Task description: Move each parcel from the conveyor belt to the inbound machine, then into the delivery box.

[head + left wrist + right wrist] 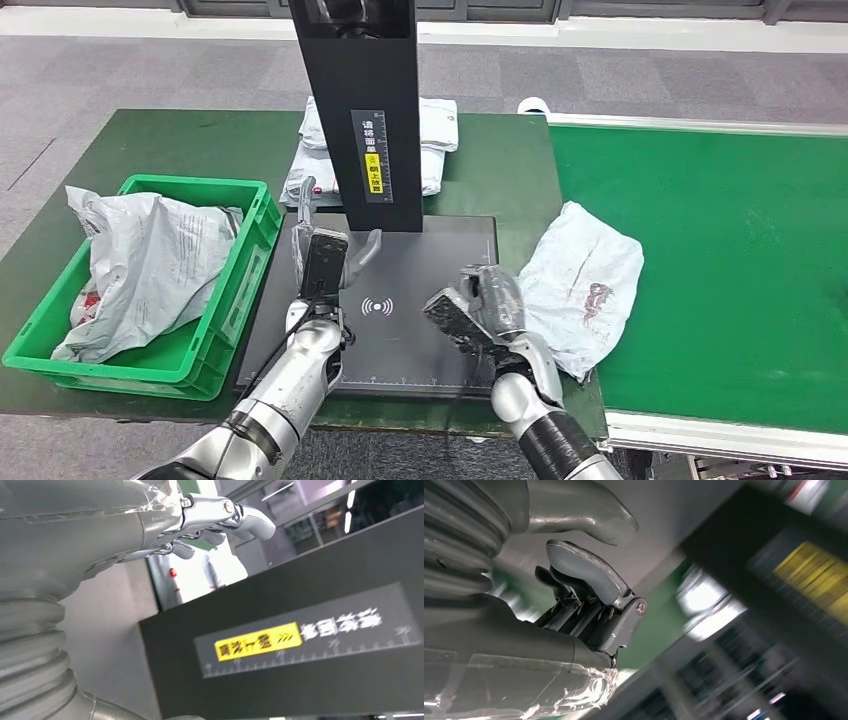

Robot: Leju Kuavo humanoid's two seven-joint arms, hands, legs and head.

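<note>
**Both hands empty over the scanner plate; one parcel at the belt edge**

Head view. The left hand (pixel 325 262) is raised above the black plate of the inbound machine (pixel 420 330), fingers extended and apart, grasping nothing. The left wrist view confirms this: fingers (pixel 220 527) loosely spread in front of the machine's black column (pixel 362 110), with its yellow label (pixel 257 642) facing the camera.

The right hand (pixel 478 305) sits over the plate at about 4 o'clock from the wireless symbol, fingers curled inward. The right wrist view shows the fingers (pixel 589 582) folded toward the palm with nothing between them; that picture is motion-blurred beyond the hand.

A crumpled white parcel (pixel 580 285) lies at 3 o'clock of the plate, straddling the join between the dark green table and the conveyor belt (pixel 720 260), just beside the right hand; contact cannot be determined.

The green delivery box (pixel 215 330) stands at 9 o'clock of the plate and contains a grey-white bagged parcel (pixel 150 270). Further bagged parcels (pixel 435 140) lie stacked behind the column at 12 o'clock.
</note>
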